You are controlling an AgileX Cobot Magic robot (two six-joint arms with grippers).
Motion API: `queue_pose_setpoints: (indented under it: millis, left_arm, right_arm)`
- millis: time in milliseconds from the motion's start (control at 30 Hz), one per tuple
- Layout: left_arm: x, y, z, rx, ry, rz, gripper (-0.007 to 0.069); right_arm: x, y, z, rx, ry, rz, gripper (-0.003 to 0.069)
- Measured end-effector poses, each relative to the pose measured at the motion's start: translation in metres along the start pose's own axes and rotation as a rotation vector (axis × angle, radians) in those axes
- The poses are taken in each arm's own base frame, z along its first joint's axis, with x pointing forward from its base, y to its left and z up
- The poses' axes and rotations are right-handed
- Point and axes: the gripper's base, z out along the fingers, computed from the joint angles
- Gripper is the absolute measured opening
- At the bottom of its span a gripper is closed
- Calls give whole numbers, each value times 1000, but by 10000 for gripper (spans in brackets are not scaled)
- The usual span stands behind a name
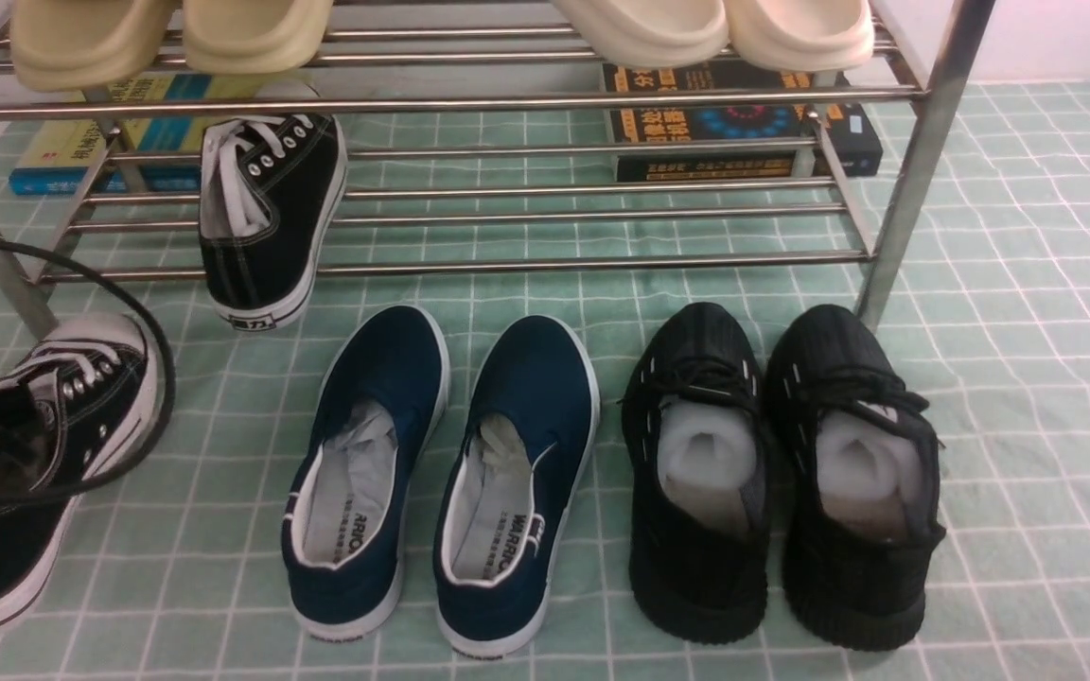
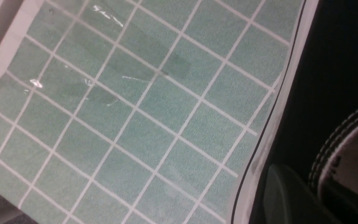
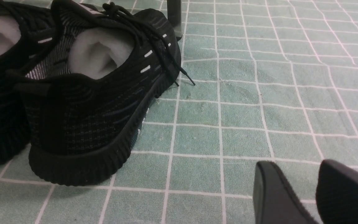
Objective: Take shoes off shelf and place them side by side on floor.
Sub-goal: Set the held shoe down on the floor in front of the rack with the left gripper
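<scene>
Nearest me, at the left edge of the front view, is the black canvas sneaker [image 1: 91, 378], its toe pointing away and angled toward the navy slip-ons [image 1: 370, 445]. It is either on the floor [image 1: 1028, 378] or just above it, I cannot tell which. My left end effector [image 2: 287, 199] is at its heel collar: one finger [image 2: 277, 189] sits against the canvas side and the other is out of sight, so I cannot tell whether I am clamped on the shoe. My right end effector [image 3: 292, 166] is spread and empty, low over the floor near the black knit sneakers [image 3: 89, 118]. The second sneaker [image 1: 271, 208] is on the lower tier of the shelf [image 1: 602, 262], heel overhanging the front tube. I judge several risks from here. A black cable [image 1: 129, 301] loops around the near sneaker's toe, and drawing my arm away could drag it and twist the shoe further off line. Letting go while the shoe is tilted or off the cloth could roll it onto its side. The overhanging one could tip off if I nudge the tubes, or its laces could catch on them. Its landing slot, between the first shoe and the navy pair, looks tight, so a wide approach would shove a slip-on
</scene>
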Motion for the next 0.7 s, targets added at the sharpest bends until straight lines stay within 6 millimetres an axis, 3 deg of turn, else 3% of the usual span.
queue_pose_setpoints:
  millis: [200, 300, 467, 700]
  left_arm:
    - [-8, 12, 24, 2, 63, -31, 18]
    - [-12, 19, 42, 38, 108, 39, 19]
    - [-13, 11, 53, 115, 131, 143, 20]
    - [-16, 6, 61, 149, 103, 157, 22]
  right_arm:
    - [0, 0, 0, 0, 0, 0, 237]
    - [0, 0, 0, 0, 0, 0, 237]
    - [0, 0, 0, 0, 0, 0, 237]
    - [0, 0, 0, 0, 0, 0, 237]
